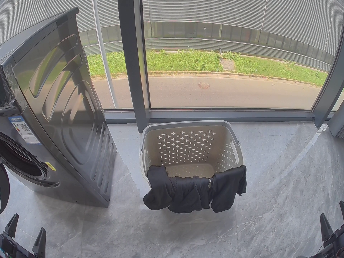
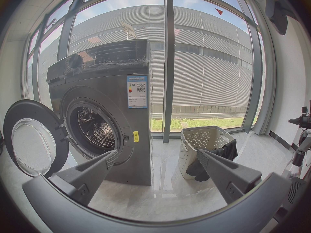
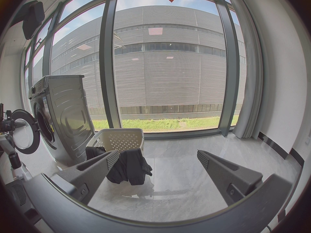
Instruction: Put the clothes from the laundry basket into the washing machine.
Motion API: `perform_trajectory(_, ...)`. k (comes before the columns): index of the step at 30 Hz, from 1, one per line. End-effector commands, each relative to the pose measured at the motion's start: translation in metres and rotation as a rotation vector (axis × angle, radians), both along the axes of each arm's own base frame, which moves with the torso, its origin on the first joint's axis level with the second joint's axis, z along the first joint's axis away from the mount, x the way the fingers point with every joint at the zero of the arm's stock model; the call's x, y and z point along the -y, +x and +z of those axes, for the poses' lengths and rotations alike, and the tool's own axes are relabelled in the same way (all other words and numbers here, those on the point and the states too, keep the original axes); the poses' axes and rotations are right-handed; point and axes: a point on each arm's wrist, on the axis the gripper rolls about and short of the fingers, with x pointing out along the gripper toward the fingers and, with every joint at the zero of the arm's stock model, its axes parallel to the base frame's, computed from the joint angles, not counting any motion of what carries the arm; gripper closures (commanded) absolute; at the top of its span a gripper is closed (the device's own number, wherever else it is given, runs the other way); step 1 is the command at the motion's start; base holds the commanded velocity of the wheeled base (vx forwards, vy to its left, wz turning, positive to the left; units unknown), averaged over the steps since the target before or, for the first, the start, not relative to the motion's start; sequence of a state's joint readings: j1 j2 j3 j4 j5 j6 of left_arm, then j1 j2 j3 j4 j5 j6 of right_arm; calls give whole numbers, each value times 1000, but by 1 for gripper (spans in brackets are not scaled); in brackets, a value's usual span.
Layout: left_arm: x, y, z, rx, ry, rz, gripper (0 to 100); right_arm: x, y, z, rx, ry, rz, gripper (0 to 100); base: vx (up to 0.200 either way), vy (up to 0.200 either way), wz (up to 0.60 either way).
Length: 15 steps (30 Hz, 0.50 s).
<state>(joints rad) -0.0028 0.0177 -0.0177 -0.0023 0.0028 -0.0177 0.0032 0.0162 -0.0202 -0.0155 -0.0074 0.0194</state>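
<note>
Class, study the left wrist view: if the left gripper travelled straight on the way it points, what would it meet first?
Probably the window post, through the gap between washing machine and laundry basket. The left gripper might clip the machine's corner; depth is unclear.

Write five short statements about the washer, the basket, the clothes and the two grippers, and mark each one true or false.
1. The washing machine has its door shut. False: the door stands open.
2. The dark clothes hang over the laundry basket's near rim. True.
3. The left gripper holds a piece of clothing. False: it is open and empty.
4. The right gripper is open. True.
5. The laundry basket stands on top of the washing machine. False: it stands on the floor beside it.
</note>
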Motion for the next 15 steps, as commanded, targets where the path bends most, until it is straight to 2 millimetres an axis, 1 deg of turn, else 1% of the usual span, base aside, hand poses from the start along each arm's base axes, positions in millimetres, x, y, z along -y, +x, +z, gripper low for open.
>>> perform_trajectory(1,0,0,-4,1,2,0,0,0,-20,45,169,-5,11,0,0,0,0)
perform_trajectory(3,0,0,-4,-1,2,0,0,0,-20,54,108,-9,44,0,0,0,0)
perform_trajectory(4,0,0,-4,1,1,0,0,-1,-18,56,56,-12,91,0,0,0,0)
perform_trajectory(6,0,0,-4,-1,1,0,0,-3,-10,57,-34,-9,175,0,0,0,0)
perform_trajectory(8,0,0,-4,1,1,0,0,-5,6,60,-146,-1,253,0,0,0,0)
perform_trajectory(11,0,0,-4,1,1,0,0,-7,30,64,-282,13,309,0,0,0,0)
perform_trajectory(13,0,0,-4,1,1,0,0,-8,48,64,-354,-2,339,0,0,0,0)
perform_trajectory(15,0,0,-4,1,1,0,0,-8,60,62,-392,-17,354,0,0,0,0)
